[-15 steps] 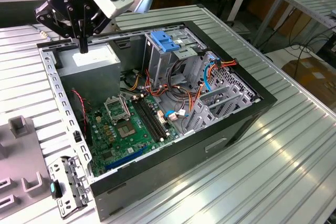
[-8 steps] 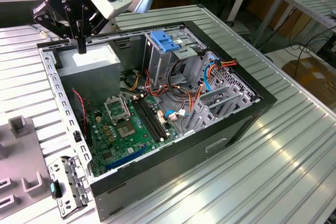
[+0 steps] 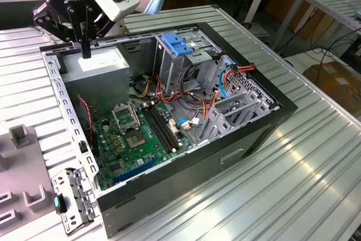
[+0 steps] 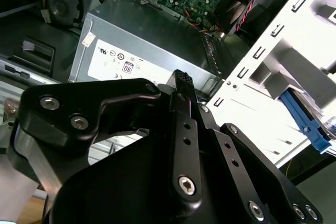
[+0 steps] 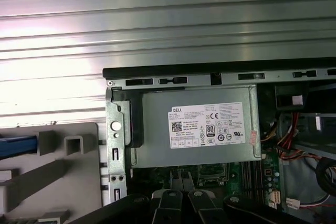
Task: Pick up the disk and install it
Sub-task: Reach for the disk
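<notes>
Gripper [image 4: 181,78] fingers pressed together, holding nothing, hang above the power supply [image 4: 147,40] (white-stickered) inside the open computer case [image 3: 265,122]; the disk [image 5: 16,146] shows its blue rail on the grey fixture [image 5: 79,182] beside it.

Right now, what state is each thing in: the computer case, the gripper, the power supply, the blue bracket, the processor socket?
Computer case: lying on its side, open, insides exposed.
Gripper: shut, holding nothing, over the power supply.
Power supply: seated in the case's corner, sticker facing up.
Blue bracket: sitting on top of the drive bay.
Processor socket: bare, no cooler on it.
</notes>
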{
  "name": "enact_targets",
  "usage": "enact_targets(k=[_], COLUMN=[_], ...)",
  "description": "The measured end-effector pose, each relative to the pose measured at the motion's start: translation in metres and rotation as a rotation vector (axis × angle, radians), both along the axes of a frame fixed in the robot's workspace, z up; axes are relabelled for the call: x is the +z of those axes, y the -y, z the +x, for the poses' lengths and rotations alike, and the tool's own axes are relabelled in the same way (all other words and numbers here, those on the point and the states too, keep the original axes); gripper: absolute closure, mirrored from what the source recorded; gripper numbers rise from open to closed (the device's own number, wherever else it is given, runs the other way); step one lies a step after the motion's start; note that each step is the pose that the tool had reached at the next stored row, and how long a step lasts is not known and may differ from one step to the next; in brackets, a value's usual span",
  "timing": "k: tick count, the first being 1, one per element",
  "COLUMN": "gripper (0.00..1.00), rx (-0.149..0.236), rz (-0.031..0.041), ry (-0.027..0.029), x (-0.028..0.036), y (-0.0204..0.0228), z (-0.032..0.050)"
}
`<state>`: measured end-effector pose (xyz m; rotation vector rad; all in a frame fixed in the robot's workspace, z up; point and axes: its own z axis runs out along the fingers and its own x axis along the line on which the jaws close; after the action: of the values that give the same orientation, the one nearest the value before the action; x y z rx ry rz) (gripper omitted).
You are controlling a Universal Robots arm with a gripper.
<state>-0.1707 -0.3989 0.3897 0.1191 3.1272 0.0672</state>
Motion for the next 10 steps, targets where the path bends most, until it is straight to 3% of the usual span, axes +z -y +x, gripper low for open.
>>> enact_targets(k=[10], gripper=[0.89], rx=[0.0], rz=[0.0], ry=[-0.0018], x=[-0.0006], y=[0.0], z=[-0.0049])
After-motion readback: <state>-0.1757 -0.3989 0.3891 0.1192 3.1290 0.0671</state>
